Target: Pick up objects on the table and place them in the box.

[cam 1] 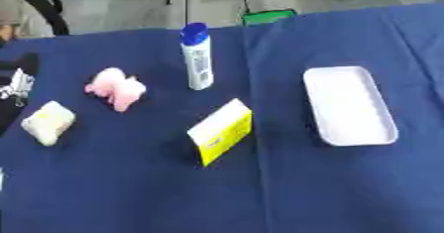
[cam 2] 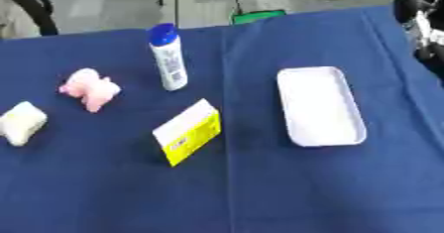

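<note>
Both hands sit at the edges, left hand [cam 1: 17, 86] and right hand [cam 2: 422, 21], fingers impossible to tell, leaving the yellow carton [cam 1: 221, 130], bottle [cam 1: 197, 58], pink lump [cam 1: 115, 89] and pale packet [cam 1: 48, 122] untouched between them, the empty white box [cam 1: 349, 105] nearer the right hand.

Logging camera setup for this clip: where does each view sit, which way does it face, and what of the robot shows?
Left eye view: in the head, looking down at the blue table; the left hand shows at the left edge, fingers unclear.
Right eye view: beside it, same downward aim; the right hand shows at the upper right, fingers unclear.
Both share the white box, upright bottle, yellow carton, pink object and pale packet.
</note>
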Controlling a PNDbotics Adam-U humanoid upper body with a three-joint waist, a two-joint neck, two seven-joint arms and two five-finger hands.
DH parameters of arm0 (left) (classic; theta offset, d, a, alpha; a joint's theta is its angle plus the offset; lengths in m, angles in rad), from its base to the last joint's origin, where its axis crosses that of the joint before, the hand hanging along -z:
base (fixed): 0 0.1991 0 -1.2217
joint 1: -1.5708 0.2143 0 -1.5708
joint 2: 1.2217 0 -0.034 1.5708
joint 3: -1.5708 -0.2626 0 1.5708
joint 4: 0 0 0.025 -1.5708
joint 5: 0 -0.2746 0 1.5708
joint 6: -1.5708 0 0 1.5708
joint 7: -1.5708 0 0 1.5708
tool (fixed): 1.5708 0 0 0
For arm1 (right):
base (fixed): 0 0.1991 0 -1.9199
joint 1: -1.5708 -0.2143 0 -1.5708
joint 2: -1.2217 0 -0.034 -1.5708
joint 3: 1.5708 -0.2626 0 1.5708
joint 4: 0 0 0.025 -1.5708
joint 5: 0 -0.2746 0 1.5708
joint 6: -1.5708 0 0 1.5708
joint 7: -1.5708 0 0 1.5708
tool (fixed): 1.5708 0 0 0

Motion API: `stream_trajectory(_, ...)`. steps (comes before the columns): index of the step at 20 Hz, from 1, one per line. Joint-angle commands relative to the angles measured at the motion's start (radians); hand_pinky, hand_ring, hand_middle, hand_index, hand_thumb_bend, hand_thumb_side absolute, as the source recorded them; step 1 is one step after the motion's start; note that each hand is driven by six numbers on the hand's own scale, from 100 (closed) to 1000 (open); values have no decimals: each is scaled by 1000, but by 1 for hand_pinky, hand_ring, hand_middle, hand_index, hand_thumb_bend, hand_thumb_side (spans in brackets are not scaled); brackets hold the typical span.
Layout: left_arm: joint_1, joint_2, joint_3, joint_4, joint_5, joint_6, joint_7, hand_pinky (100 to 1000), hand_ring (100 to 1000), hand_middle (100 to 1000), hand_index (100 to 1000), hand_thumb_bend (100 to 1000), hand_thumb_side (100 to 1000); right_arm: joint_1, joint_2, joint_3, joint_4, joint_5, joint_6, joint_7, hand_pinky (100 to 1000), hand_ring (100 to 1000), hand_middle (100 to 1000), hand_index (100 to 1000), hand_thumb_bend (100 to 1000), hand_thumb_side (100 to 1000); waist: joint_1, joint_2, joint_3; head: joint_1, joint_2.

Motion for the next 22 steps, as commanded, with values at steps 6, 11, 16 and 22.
stream_trajectory(6, -11, 42, 12, -20, -18, 15, -4, 544, 650, 767, 833, 645, 567, -6, -26, -4, -19, 7, -1, 3, 835, 835, 861, 849, 439, 475, -3, -24, 0, 2, -11)
stream_trajectory(11, -16, 56, 14, -18, -29, 27, -14, 547, 654, 768, 838, 651, 569, -5, -26, -4, -18, 7, -1, 3, 835, 835, 861, 849, 439, 475, -4, -25, -2, -1, -12)
stream_trajectory(16, -30, 134, 14, 5, -108, 93, -124, 578, 683, 782, 852, 677, 579, -3, -27, -2, -15, 7, 0, 6, 835, 835, 861, 850, 439, 475, -4, -27, -3, -7, -12)
stream_trajectory(22, -43, 251, -14, 66, -368, 108, -473, 645, 739, 799, 859, 717, 606, -1, -25, 2, -11, 6, 0, 12, 836, 835, 862, 850, 439, 475, -1, -33, -9, -32, -16)
